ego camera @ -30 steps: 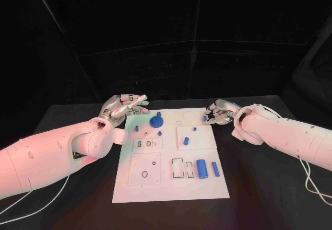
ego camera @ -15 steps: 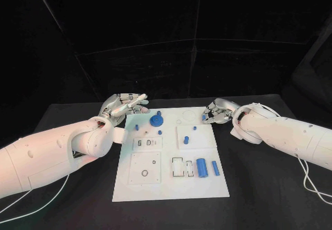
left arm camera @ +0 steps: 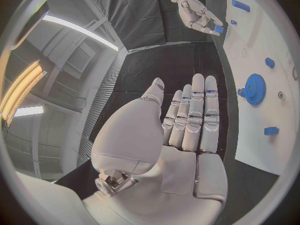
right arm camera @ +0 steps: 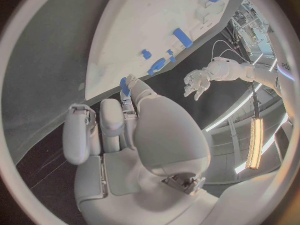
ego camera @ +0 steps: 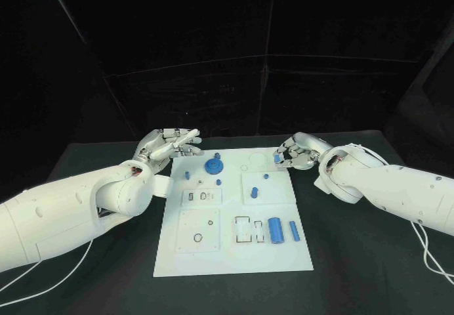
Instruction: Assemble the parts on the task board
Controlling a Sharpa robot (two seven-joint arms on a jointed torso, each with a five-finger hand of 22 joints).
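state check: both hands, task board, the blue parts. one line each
left hand: holds nothing, fingers straight, raised beside the board's far left corner
right hand: pinches a small blue part at the board's far right corner
task board: flat on the table
blue gear: on the board, far end
large blue cylinder: lying on the board

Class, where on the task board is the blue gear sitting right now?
In the head view the blue gear sits near the far end of the task board, toward its left edge, close to the open left hand beside the board.
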